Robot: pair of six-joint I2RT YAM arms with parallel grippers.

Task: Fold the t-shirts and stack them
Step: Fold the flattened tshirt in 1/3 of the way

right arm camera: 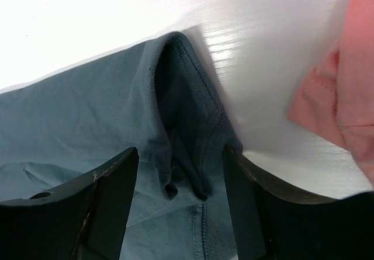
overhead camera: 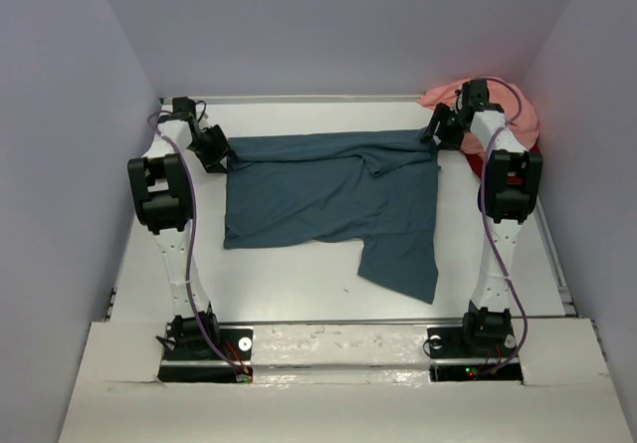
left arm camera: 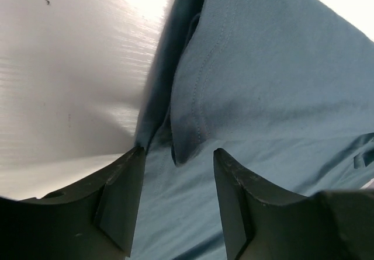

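Left gripper (left arm camera: pixel 178 155): fingers stood spread, low over the 10 o'clock corner of the blue shirt (overhead camera: pixel 328 194). A stitched hem fold lay in the gap, nothing pinched.
Right gripper (right arm camera: pixel 180 152): likewise spread, over the shirt's 2 o'clock corner. A bunched ridge of hem stood up between the fingers, loose as far as could be seen.
Blue shirt, position: lay mid-table, roughly flat, with its far edge running from one gripper to the other. Creases crossed the middle and one flap trailed toward 5 o'clock.
Pink shirt (overhead camera: pixel 523 114): heaped in the 1 o'clock corner of the table (overhead camera: pixel 289 294), just beside the right gripper and partly behind that arm.
Red shirt: partly seen under the pink heap.
Stage (judged): spreading looked about finished, folding not yet begun.
Risk, snag: the raised hem at 2 o'clock could catch a finger as the gripper lifts, dragging the corner and spoiling the flat lay.
Risk, wrong cloth: the pink heap sat close, so a wide swing or loose grasp on the right could take pink along with blue.
Risk, crooked fold: the 5 o'clock flap and the middle creases, if left, would fold in lumpy and tilt the stack.
Risk, uneven grasp: the two corners lay differently. One layer caught on one side and two on the other would skew the fold.
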